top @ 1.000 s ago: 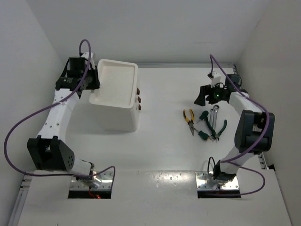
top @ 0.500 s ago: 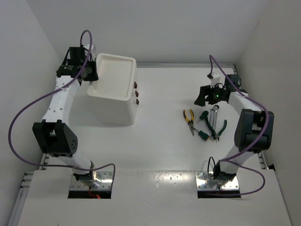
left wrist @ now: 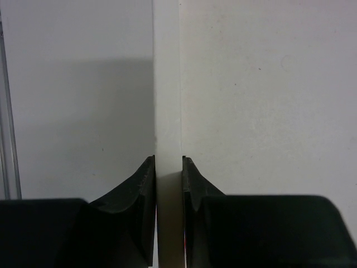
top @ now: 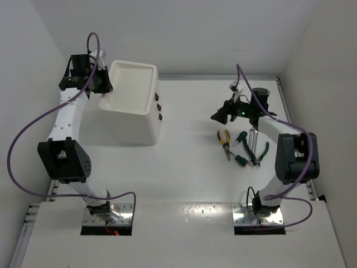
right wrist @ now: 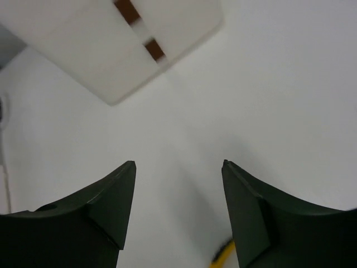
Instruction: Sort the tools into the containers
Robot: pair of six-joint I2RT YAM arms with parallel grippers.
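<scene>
White-walled enclosure, plain white table, matte and bare apart from the task items. Mounting plates are seen at the near edge.

The drawer unit is stood at the far left, its three brown handles facing right. The thin rim of its tray top is pinched by the left claw, on the side away from the handles; jaws clenched flat on both rim faces.

All tools are laid in one cluster well to the handle side of the drawer unit, none yet in it: yellow-handled pliers nearest the unit, then the screwdriver, wrenches and green-handled pliers further off.

The right claw is hung between unit and cluster, well above the table and pointed towards the unit; jaws apart, nothing held.

Judgement: the unit is being steadied while the right claw is brought over to open a drawer. The rim grip should be kept square so the unit is not tipped. The pliers should afterwards be taken across both handles, the claw lowered straight, and neighbouring tools left undisturbed.
</scene>
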